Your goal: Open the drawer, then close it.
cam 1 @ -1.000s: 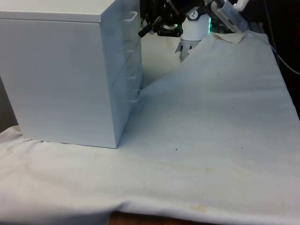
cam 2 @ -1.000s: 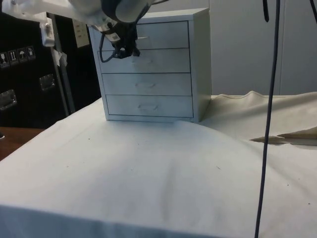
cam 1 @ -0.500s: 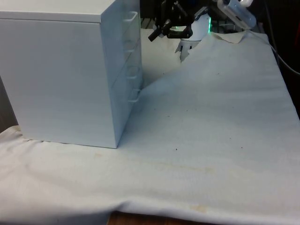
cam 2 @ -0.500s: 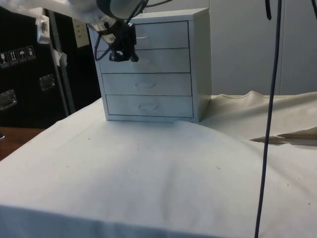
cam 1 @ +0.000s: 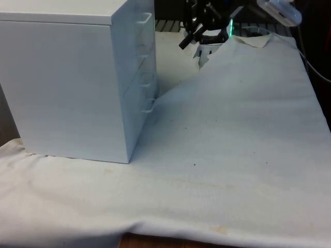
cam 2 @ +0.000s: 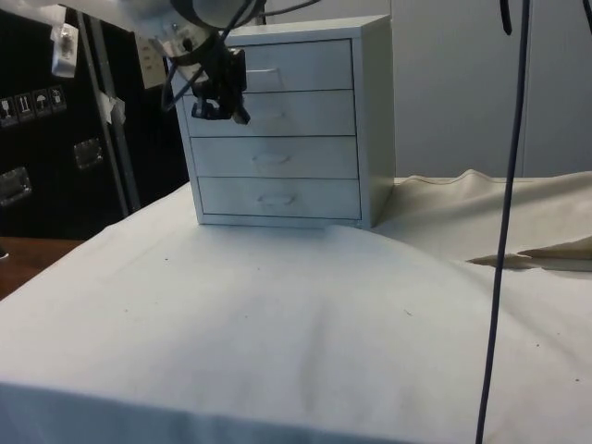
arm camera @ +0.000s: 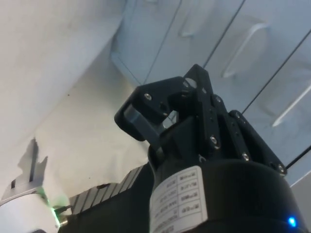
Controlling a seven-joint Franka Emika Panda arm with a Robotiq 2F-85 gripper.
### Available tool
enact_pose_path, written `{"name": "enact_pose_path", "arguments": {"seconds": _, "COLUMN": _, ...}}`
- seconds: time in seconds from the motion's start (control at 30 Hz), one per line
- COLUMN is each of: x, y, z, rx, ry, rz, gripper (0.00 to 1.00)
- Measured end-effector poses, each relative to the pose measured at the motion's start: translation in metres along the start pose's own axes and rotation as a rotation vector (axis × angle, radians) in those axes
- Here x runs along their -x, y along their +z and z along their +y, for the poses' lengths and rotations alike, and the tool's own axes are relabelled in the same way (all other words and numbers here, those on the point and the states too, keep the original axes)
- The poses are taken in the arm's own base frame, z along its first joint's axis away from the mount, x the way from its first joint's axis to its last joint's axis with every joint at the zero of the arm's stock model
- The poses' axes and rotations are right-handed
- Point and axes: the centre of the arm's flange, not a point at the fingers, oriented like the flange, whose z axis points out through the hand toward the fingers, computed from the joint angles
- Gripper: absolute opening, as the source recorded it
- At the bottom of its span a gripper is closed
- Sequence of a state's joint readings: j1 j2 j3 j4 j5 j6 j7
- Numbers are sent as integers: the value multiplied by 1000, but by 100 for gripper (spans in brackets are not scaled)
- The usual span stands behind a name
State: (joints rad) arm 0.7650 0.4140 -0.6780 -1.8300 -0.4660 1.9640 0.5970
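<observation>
A white chest of drawers (cam 1: 67, 82) stands on the cloth at the front view's left. In the side view its four drawer fronts (cam 2: 277, 120) all sit flush with the frame. The top drawer's thin handle (cam 2: 265, 69) is free. My black gripper (cam 1: 184, 42) hangs in the air level with the upper drawers, well off the chest's front and touching nothing. In the side view the gripper (cam 2: 220, 111) overlaps the left edge of the top two drawers. In the wrist view the gripper (arm camera: 163, 99) is shut and empty, pointing towards the drawer fronts (arm camera: 272, 58).
The white cloth rises in a ridge (cam 1: 227, 62) running from the chest's foot towards the robot. A dark cable (cam 2: 504, 231) hangs down the side view's right. The cloth's front edge (cam 1: 170, 232) drapes over the table.
The gripper has backed away from the upper drawers' handles, towards the front view's right. The drawers stayed flush and the chest has not moved.
</observation>
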Motion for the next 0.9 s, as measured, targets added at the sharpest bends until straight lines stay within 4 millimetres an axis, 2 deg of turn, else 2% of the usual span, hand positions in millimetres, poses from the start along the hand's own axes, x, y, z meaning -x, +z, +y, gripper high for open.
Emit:
{"name": "enact_pose_path", "arguments": {"seconds": 0.23, "x": 5, "y": -27, "z": -14, "rx": -6, "ry": 0, "rz": 8, "gripper": 0}}
{"name": "enact_pose_path", "arguments": {"seconds": 0.47, "x": 6, "y": -32, "z": -17, "rx": -3, "ry": -3, "rz": 7, "gripper": 0}}
{"name": "enact_pose_path", "arguments": {"seconds": 0.57, "x": 6, "y": -32, "z": -18, "rx": -3, "ry": -5, "rz": 7, "gripper": 14}}
{"name": "enact_pose_path", "arguments": {"seconds": 0.63, "x": 6, "y": -33, "z": -19, "rx": -3, "ry": -6, "rz": 8, "gripper": 28}}
{"name": "enact_pose_path", "arguments": {"seconds": 0.67, "x": 6, "y": -33, "z": -19, "rx": -3, "ry": -6, "rz": 8, "gripper": 28}}
{"name": "enact_pose_path", "arguments": {"seconds": 0.7, "x": 6, "y": -33, "z": -20, "rx": -2, "ry": -6, "rz": 9, "gripper": 39}}
{"name": "enact_pose_path", "arguments": {"seconds": 0.9, "x": 6, "y": -33, "z": -20, "rx": -1, "ry": -6, "rz": 10, "gripper": 70}}
